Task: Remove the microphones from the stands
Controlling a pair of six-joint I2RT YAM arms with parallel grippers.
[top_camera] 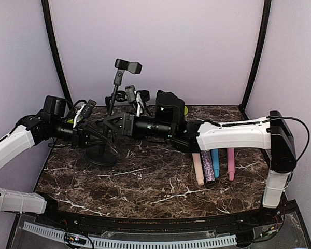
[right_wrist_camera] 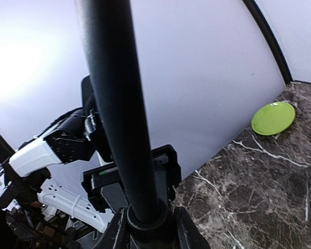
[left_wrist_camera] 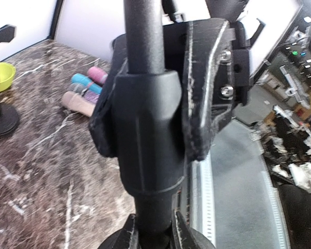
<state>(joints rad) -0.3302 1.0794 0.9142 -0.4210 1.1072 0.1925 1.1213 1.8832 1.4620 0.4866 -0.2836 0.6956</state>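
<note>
A black microphone stand (top_camera: 114, 96) rises from a round base (top_camera: 101, 155) at the table's left. Its dark clip (top_camera: 128, 66) sits at the top; it holds no microphone. My left gripper (top_camera: 97, 139) is shut on the pole low down, just under a thick collar (left_wrist_camera: 145, 135); its jaws (left_wrist_camera: 155, 233) press both sides of the pole. My right gripper (top_camera: 108, 125) is shut on the same pole a little higher. In the right wrist view its jaws (right_wrist_camera: 147, 228) clamp the pole (right_wrist_camera: 114, 104).
Several coloured microphones (top_camera: 212, 165) lie side by side on the table at the right, under the right arm. A green bowl (right_wrist_camera: 273, 118) stands at the back. A second stand (left_wrist_camera: 1, 120) is behind the first.
</note>
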